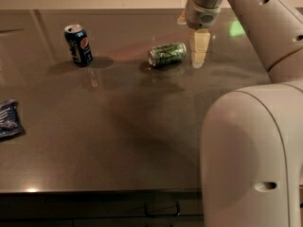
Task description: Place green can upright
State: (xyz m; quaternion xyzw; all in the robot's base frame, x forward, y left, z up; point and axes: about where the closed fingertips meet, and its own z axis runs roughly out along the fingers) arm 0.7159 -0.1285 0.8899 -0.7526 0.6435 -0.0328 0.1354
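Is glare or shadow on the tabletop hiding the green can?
Camera view: no; in dim warm light, the green can on its side shows plainly, with a soft shadow under it. Camera view: a green glare patch sits on the table near its far edge, clear of the can. Camera view: the gripper hangs close beside the can.

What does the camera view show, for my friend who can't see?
A green patterned aluminium can lies on its side on a dark grey table, with the robot's pale end effector just right of it, not touching. A dark blue Pepsi can stands upright further left; a blue packet lies near the left edge.
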